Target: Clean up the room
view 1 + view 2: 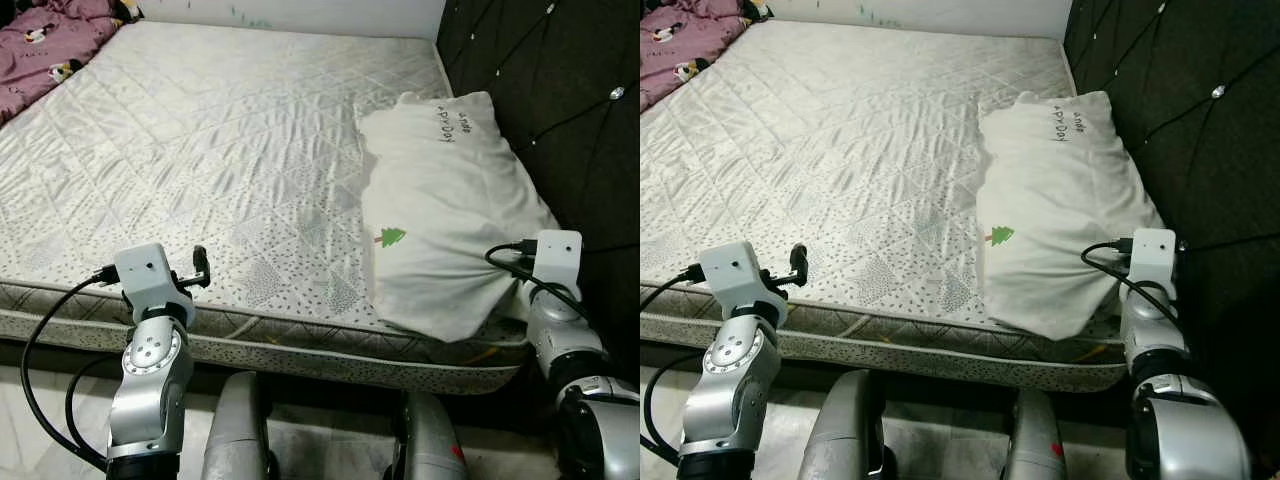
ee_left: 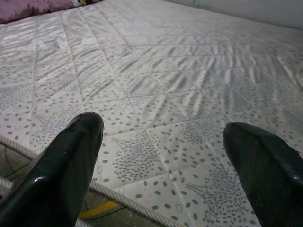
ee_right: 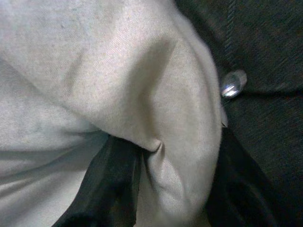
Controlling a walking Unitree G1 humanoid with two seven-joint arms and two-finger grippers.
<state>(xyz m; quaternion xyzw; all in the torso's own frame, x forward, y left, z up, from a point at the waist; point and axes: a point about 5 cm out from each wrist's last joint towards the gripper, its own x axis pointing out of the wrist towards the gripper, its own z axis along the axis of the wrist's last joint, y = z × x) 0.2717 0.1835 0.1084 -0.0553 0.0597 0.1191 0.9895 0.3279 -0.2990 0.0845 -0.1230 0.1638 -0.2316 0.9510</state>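
Left eye view: pillow [image 1: 447,205] long axis parallel to headboard [image 1: 560,110], right claw [image 3: 168,189] pinching near corner.

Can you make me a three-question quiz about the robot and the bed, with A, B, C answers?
1. Where is the pillow? A. on the floor B. on the mattress by the dark headboard C. under the blanket
2. What colour is the tree picture on the pillow? A. green B. blue C. yellow
3. What is the right gripper doing? A. hanging open B. pinching the pillow's corner C. holding a cup

Answers: 1 B, it lies at the bed's headboard end. 2 A, the small tree is green. 3 B, the right wrist view shows cloth bunched between the black fingers.
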